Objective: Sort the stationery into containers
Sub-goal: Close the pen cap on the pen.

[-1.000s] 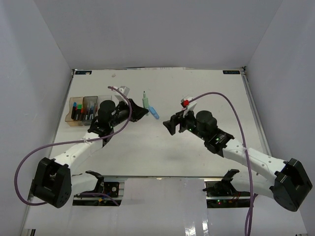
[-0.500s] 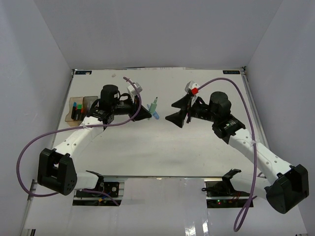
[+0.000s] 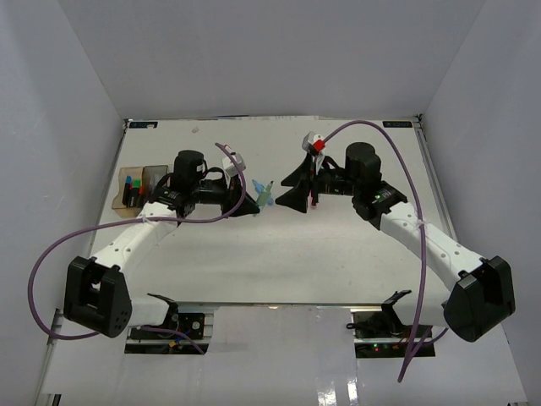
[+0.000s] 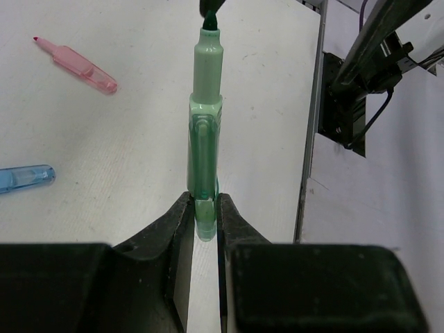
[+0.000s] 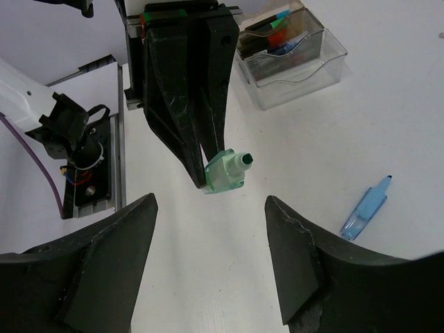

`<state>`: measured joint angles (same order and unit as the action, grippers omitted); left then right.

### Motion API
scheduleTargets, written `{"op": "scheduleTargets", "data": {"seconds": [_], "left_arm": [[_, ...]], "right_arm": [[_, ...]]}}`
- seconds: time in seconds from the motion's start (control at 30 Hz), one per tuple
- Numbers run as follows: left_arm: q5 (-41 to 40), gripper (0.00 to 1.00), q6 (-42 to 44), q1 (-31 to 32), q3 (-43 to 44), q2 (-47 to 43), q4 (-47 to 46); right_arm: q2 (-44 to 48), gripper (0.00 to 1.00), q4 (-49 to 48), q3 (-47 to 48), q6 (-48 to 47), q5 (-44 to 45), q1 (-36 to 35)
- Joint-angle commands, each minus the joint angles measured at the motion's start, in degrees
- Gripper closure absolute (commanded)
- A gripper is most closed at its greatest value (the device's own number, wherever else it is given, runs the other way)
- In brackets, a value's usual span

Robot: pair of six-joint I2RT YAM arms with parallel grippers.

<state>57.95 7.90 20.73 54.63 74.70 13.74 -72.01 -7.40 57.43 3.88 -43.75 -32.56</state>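
Observation:
My left gripper (image 3: pixel 253 203) is shut on the tail of a pale green marker (image 3: pixel 265 193) and holds it above the table, tip pointing at the right gripper. In the left wrist view the marker (image 4: pixel 206 139) sticks straight out from between the fingers (image 4: pixel 182 215). My right gripper (image 3: pixel 287 188) is open and empty, facing the marker's tip (image 5: pixel 227 172) a short way off. A pastel blue piece (image 5: pixel 366 208) and a pink pen (image 4: pixel 76 64) lie on the table. The containers (image 3: pixel 139 188) stand at the far left, holding several highlighters.
The row of containers also shows in the right wrist view (image 5: pixel 291 59), behind the left gripper's fingers (image 5: pixel 187 104). The blue piece (image 4: pixel 24 177) lies below the held marker. The table's right edge and frame (image 4: pixel 326 104) run beyond it.
The right gripper has swung left and now faces the left gripper closely. The left gripper has stayed shut on the green marker and turned it to point at the right gripper.

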Motion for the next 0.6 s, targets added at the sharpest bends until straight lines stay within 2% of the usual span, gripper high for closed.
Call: {"op": "scheduleTargets", "data": {"seconds": [0.0,0.37,0.57], "left_arm": [[3.9,1.0,2.1,-0.2,-0.7,-2.7,0.3],[5.2,1.0,2.0,-0.1,-1.6,-3.2,0.0],[6.7,1.0,2.3,0.0,-2.2,-4.0,0.0]], "right_arm": [[-1.8,0.3,-0.6,3.2,0.8,-2.9,-0.7],[-6.7,0.37,0.5,7.0,-0.1,-4.1,-3.0],[-7.5,0.45,0.6,7.2,-0.5,-3.9,-3.5]]}}
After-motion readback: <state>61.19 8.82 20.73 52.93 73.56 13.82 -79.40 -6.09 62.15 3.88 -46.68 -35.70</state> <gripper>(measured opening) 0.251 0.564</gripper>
